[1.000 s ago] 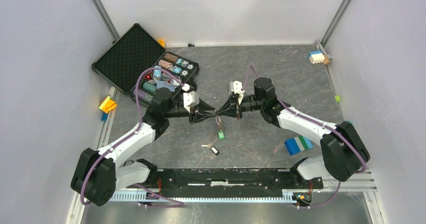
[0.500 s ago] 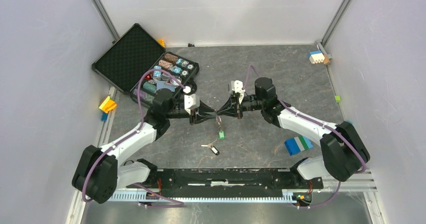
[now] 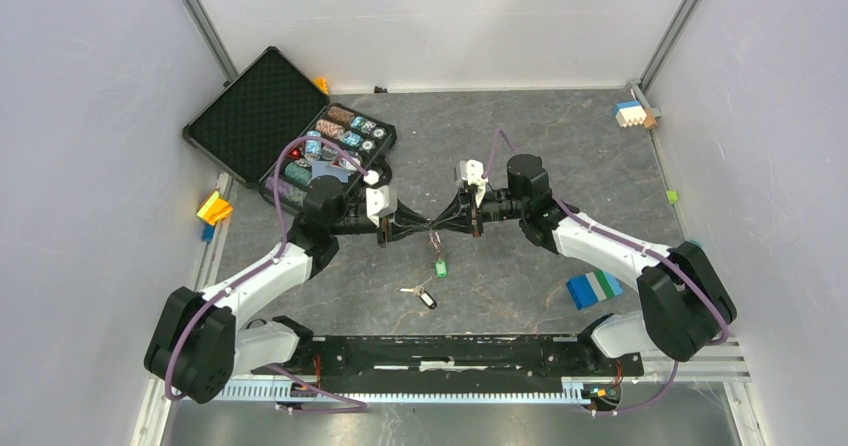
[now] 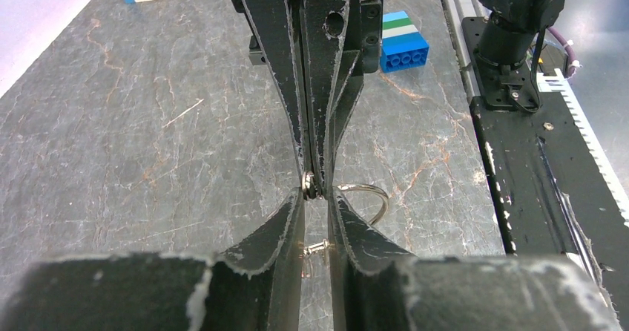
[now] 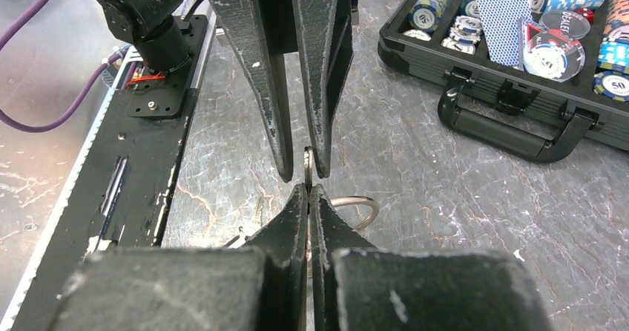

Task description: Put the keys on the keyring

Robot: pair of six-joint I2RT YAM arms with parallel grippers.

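— Silver wire spotted: keyring (image 4: pixel 365 188) pinched at the very tips of the right gripper (image 5: pixel 308 191). Logged those jaws pressed flat together, no gap, with the loop of wire curving out to one side of them.

— Confirmed. Checked the left gripper (image 4: pixel 317 203)?

— Checked. Found it nose to nose with the right one, jaws parted by a narrow slit. Saw an edge of metal standing in that slit, against one finger only, with a gap on the other side. Marked as slightly open, gripping nothing that can be made out.

— Agreed. Noticed also a small bright bit of metal lower down between the left fingers (image 4: pixel 285 227); too small to name.

— Placed the green key (image 3: pixel 440 267)?

— Placed it just below the meeting tips in the top view, toward the arm bases. Cannot tell whether hanging from the keyring or lying on the table (image 4: pixel 148 123).

— And the black key (image 3: pixel 426 300)?

— Put it flat on the table, same side of the jaws as the green one but further off, well apart from both grippers, bare blade toward the left arm's side.

— Logged an open case (image 5: pixel 475 86) of chips behind the left gripper, apart from the jaws.
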